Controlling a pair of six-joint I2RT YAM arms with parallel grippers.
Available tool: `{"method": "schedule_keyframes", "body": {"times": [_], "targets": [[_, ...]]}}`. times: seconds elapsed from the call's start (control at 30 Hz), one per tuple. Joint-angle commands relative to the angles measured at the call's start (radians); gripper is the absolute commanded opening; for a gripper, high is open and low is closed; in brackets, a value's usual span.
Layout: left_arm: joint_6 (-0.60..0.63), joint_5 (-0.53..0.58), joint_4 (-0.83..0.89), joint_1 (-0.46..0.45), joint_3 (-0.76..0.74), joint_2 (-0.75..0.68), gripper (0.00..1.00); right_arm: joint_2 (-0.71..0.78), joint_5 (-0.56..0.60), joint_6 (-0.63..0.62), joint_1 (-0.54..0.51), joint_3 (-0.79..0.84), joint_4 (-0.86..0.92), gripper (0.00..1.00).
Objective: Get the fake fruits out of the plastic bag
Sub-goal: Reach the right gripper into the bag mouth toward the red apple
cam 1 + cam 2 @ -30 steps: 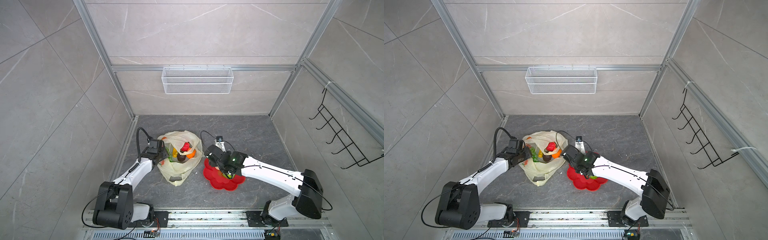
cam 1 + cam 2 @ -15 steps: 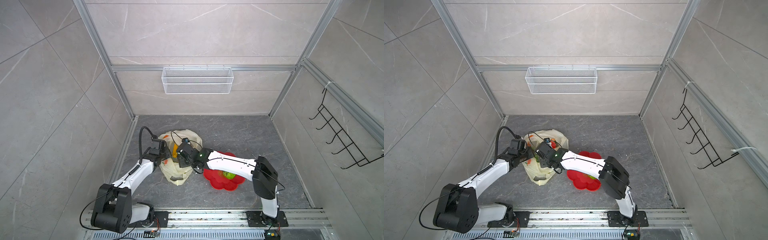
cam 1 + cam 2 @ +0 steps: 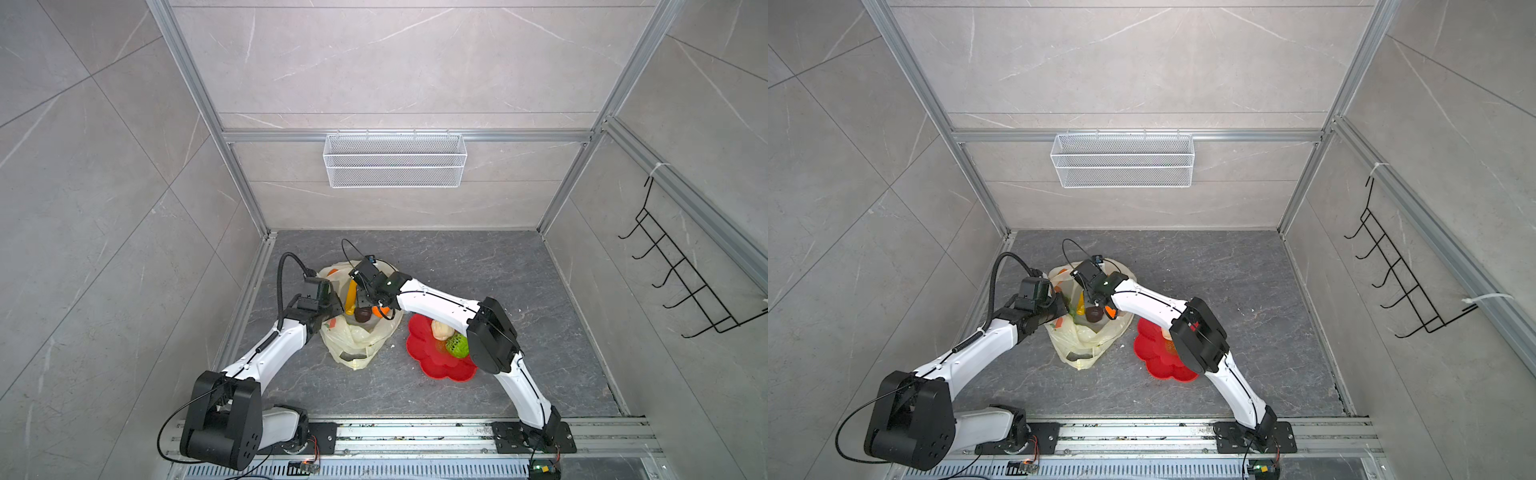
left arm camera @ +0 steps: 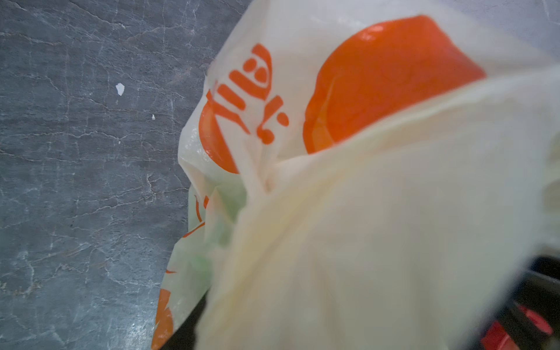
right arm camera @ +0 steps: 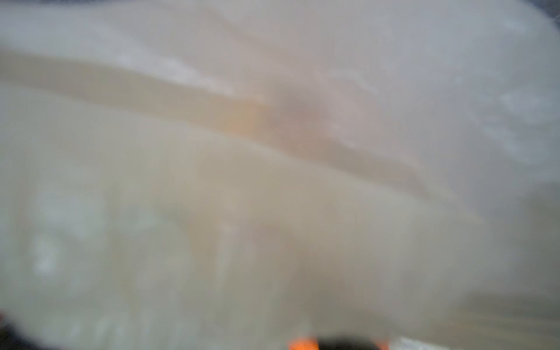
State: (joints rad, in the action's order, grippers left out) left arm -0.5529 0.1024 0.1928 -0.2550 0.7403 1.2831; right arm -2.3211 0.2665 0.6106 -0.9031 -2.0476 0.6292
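Observation:
The pale-yellow plastic bag lies left of centre on the floor, mouth toward the back. A yellow banana, a dark brown fruit and an orange show in its mouth. My left gripper is at the mouth's left rim. In the left wrist view the bag's film drapes across the jaws, and dark fingers stand apart at either side. My right gripper reaches into the mouth just above the dark brown fruit. Film blurs the whole right wrist view and hides those jaws.
A red flower-shaped dish sits right of the bag and holds a cream fruit and a green bumpy fruit; my right arm's elbow hangs over it. A white wire basket hangs on the back wall, black hooks on the right wall.
My right arm has swung left from above the red dish and its gripper is now in the bag's mouth. The left gripper has stayed at the bag's left rim.

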Motion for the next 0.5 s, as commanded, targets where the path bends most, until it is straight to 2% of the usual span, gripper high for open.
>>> {"method": "schedule_keyframes", "body": {"times": [0.0,0.13,0.23,0.47], "targets": [[0.019,0.002,-0.027,-0.004,-0.004,-0.016,0.50,-0.050,0.030,0.024,0.001,-0.096,0.114,0.61],[0.018,0.003,-0.027,-0.004,-0.002,-0.010,0.51,-0.130,0.035,0.075,0.008,-0.235,0.233,0.73],[0.017,0.006,-0.025,-0.004,-0.001,-0.008,0.52,-0.172,0.010,0.088,0.007,-0.302,0.267,0.79],[0.015,0.010,-0.019,-0.004,-0.001,-0.014,0.53,-0.237,0.040,0.113,0.010,-0.420,0.331,0.80]]}}
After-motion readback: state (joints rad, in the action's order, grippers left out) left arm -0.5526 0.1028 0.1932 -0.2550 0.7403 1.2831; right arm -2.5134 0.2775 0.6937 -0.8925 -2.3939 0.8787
